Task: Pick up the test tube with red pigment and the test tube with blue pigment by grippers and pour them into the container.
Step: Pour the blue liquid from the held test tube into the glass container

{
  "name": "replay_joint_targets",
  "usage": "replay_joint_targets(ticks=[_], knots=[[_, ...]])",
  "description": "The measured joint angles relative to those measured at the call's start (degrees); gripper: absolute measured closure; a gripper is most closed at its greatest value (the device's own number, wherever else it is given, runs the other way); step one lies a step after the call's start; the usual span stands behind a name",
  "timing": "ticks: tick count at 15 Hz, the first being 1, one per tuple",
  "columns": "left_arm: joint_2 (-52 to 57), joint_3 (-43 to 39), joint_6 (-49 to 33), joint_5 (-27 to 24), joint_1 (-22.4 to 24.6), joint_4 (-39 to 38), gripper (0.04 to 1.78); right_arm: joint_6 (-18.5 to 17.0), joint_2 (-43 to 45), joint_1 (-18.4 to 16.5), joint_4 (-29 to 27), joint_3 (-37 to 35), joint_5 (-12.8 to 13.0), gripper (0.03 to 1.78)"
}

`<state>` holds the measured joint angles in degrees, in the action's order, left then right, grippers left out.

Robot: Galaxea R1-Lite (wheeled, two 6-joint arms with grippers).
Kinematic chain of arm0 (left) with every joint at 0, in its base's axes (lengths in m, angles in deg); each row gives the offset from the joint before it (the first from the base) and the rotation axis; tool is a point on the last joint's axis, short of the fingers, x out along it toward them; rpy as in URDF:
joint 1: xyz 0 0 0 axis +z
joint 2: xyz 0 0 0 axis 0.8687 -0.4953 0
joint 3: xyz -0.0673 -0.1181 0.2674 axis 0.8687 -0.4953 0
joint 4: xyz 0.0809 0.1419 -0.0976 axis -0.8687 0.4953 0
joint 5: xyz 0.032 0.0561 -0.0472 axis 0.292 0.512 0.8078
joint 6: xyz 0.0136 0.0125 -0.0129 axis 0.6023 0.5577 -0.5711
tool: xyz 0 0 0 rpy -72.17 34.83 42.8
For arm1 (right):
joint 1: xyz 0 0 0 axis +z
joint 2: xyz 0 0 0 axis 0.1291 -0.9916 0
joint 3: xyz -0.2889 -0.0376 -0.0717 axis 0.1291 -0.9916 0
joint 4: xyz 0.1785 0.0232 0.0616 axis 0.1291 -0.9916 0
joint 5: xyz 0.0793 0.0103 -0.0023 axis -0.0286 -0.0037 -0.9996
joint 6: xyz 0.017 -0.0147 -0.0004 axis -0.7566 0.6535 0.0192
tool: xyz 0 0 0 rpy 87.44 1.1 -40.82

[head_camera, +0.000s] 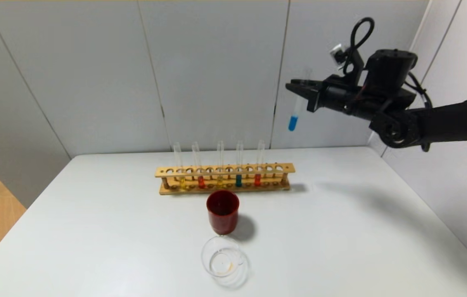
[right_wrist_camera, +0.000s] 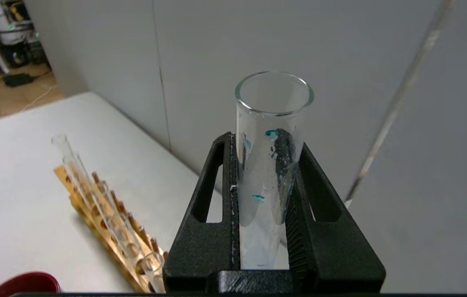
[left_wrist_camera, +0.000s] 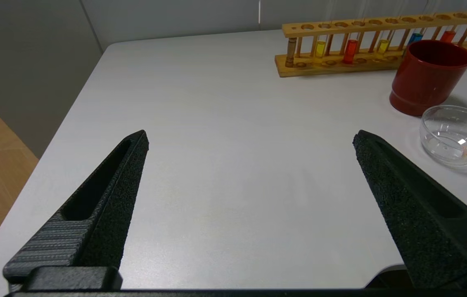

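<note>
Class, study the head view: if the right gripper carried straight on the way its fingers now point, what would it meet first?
The right gripper, shut on the test tube with blue pigment, points sideways toward the robot's left, high above the rack. Its way looks free across the picture; depth to the back wall is unclear.

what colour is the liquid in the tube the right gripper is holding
Bright blue, at the bottom of the tube held by the right gripper; clearest in the head view.
</note>
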<state>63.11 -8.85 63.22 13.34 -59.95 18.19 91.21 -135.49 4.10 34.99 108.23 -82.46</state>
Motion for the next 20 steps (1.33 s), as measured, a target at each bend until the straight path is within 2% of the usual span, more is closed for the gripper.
replay_joint_targets(ticks=[3,5,7,11,13,14,16,17,20], knots=[[0.0,0.0,0.0,0.0,0.0,0.0,0.07,-0.3,6.7,-1.2,-4.4,-0.3,0.0,1.42],[0.0,0.0,0.0,0.0,0.0,0.0,0.07,-0.5,11.2,-2.2,-7.2,-3.9,0.0,1.42],[0.0,0.0,0.0,0.0,0.0,0.0,0.07,-0.4,15.5,-2.7,-8.0,-10.3,0.0,1.42],[0.0,0.0,0.0,0.0,0.0,0.0,0.07,0.9,26.3,-3.1,-8.2,-28.7,0.1,1.42],[0.0,0.0,0.0,0.0,0.0,0.0,0.07,3.7,31.2,-2.8,-8.2,-37.2,0.0,1.42],[0.0,0.0,0.0,0.0,0.0,0.0,0.07,6.2,33.4,-2.3,-8.2,-41.1,0.0,1.42],[0.0,0.0,0.0,0.0,0.0,0.0,0.07,11.5,36.4,0.7,-8.2,-46.8,0.0,1.42],[0.0,0.0,0.0,0.0,0.0,0.0,0.07,14.0,37.3,3.3,-8.1,-49.1,0.0,1.42],[0.0,0.0,0.0,0.0,0.0,0.0,0.07,17.9,37.8,9.9,-8.1,-53.4,0.1,1.42]])
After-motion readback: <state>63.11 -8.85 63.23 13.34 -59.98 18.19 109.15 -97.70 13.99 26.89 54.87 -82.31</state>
